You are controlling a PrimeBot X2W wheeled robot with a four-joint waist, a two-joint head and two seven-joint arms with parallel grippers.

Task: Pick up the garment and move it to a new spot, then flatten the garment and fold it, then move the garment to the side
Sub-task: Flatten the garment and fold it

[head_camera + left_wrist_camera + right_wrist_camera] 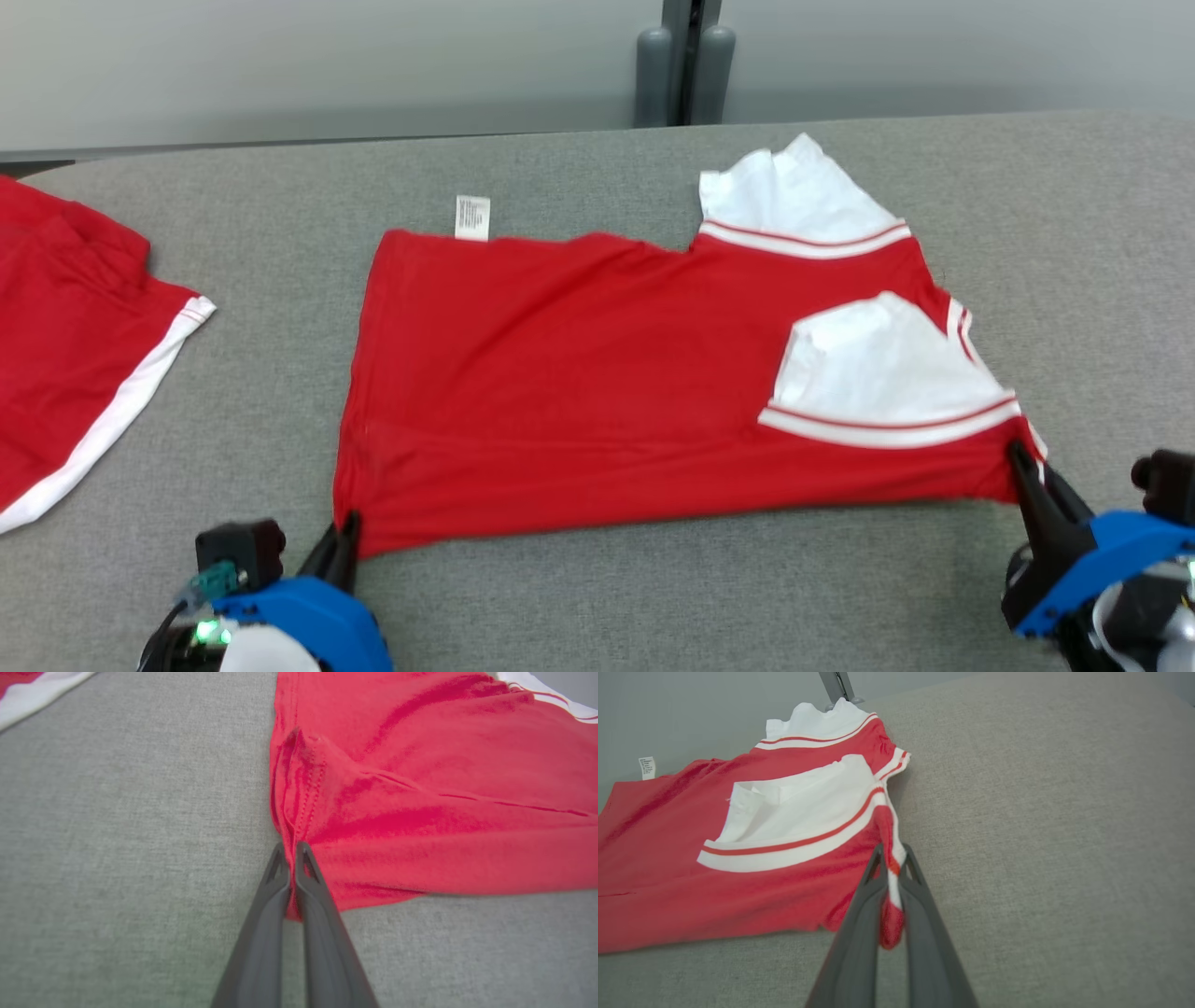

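Red garment [579,392], tee type, white sleeves w/ red stripe bands. Lies spread on grey fabric table top [653,607], approx centre of head view, long axis running L–R.

- Far sleeve [794,196] sticks out at the far right corner. Near sleeve [878,364] is folded in onto the red body.
- White care label [472,217] pokes out past the far edge, left part.
- L gripper [341,546]: at near-left corner of garment, fingers pinched together on the hem. In left wrist view the red cloth is squeezed between the two dark fingers, a bit of it showing below the tips, and the stitched hem is bunched into a ridge just beyond them.
- R gripper [1025,467]: at near-right corner, closed on cloth beside the near sleeve's band. Right wrist view shows a red/white roll of fabric clamped between the fingers.
- Near edge of garment runs fairly straight btwn the two grippers. Can't tell if it is off the table.
- Second red piece w/ white trim [65,373] at far left of table, well apart from garment.
- Grey post [686,65] behind the table.
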